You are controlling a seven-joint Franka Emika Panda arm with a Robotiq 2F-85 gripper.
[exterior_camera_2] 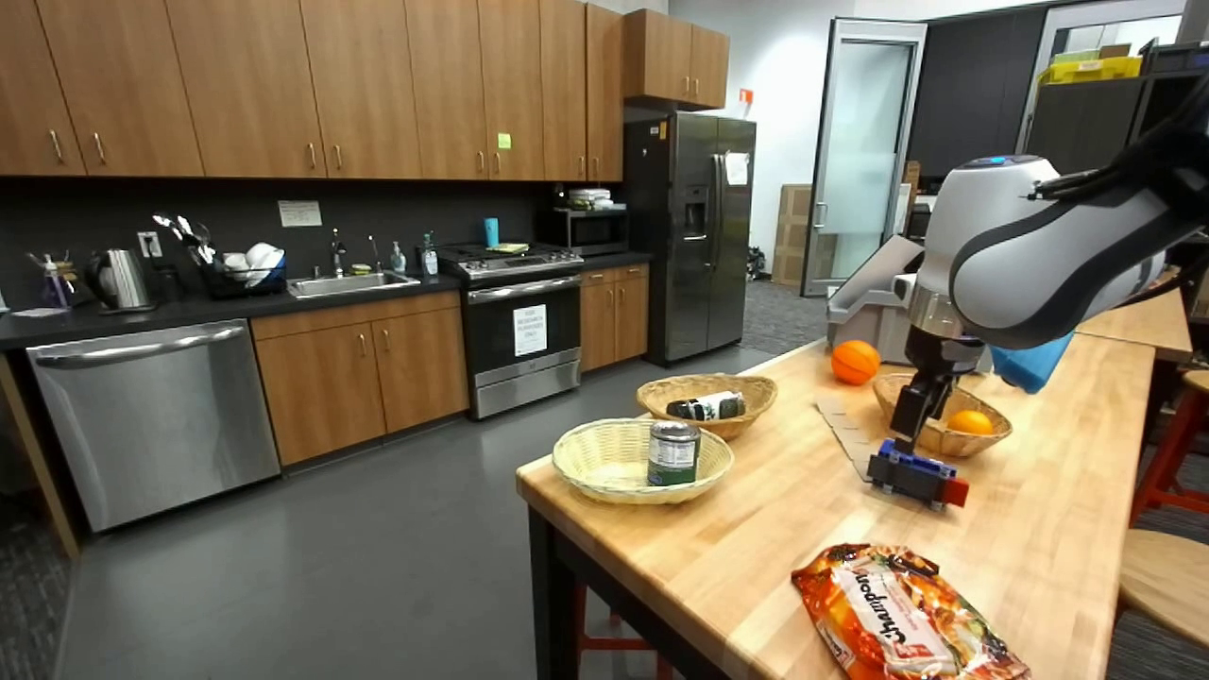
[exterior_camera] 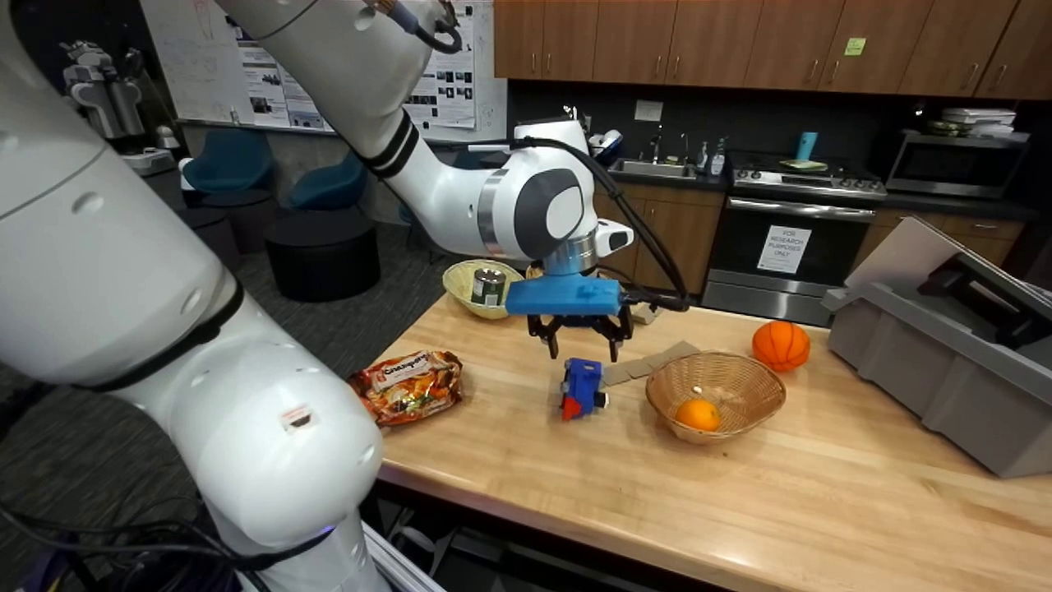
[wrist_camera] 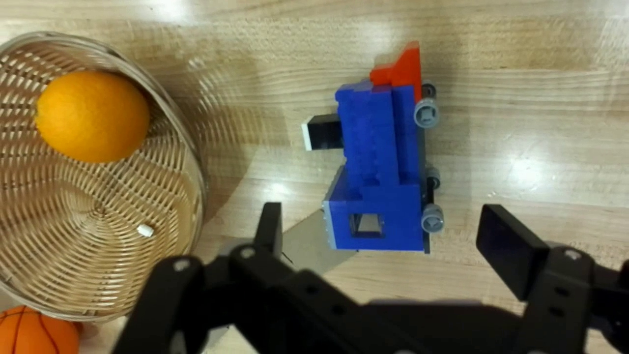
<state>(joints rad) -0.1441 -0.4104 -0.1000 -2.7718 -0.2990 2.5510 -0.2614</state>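
1. A black gripper, at the end of a white robot arm, hangs over a pale wooden table. Its jaws stand wide apart; in the wrist view a gap shows between each fingertip and the toy train below.
2. The toy train, blue and brick-built, lies on its side on the table. In the wrist view its gray wheels face right, its black chimney (tipped with white) points left, and a red wedge sits at the end farther from the gripper. The cab end, with a square window, is nearer.
3. Just beside the train, on the chimney side, stands a round wicker basket holding an orange and a tiny white scrap.
4. A flat cardboard strip lies near the cab end, partly hidden behind the gripper in the wrist view.
5. Near the wicker basket, in both exterior views, an orange basketball rests close to a large gray bin.
6. On the wheel side, well apart from the train, lies a shiny food packet, mostly orange and red, marked "Champon".
7. Toward a table corner, in an exterior view, a pale yellow basket holds a standing can, and a brown basket next to it holds a dark wrapped item.
8. Behind stand wooden cabinets and an oven bearing a paper sign.
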